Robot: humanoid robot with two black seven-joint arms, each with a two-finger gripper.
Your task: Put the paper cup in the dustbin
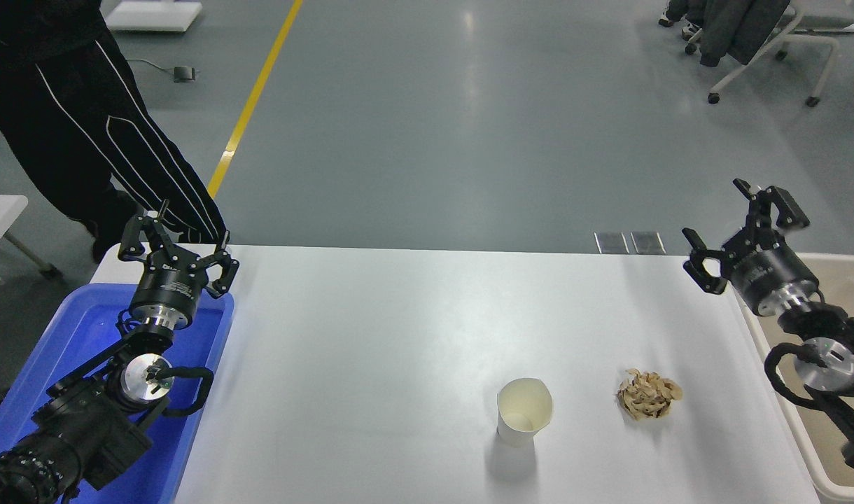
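The small white tapered paper cup (524, 420) stands upright on the white bench (371, 336), just left of a crumpled tan paper wad (649, 394). Right of the cup, the right gripper (742, 231) hovers, fingers spread and empty, over the beige rectangular plastic dustbin (791, 420), probably poised to reach. The left gripper (175, 241), also spread, sits parked far left of the cup.

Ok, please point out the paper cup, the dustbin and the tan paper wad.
paper cup (523, 420), head view, outer wall.
dustbin (791, 413), head view, near-left rim.
tan paper wad (648, 395), head view, its middle.

White paper cup (524, 420), cream inside. Beige dustbin (836, 269). Tan paper wad (649, 394). Bright blue tub (91, 322). White bench (399, 329). My grippers: black.
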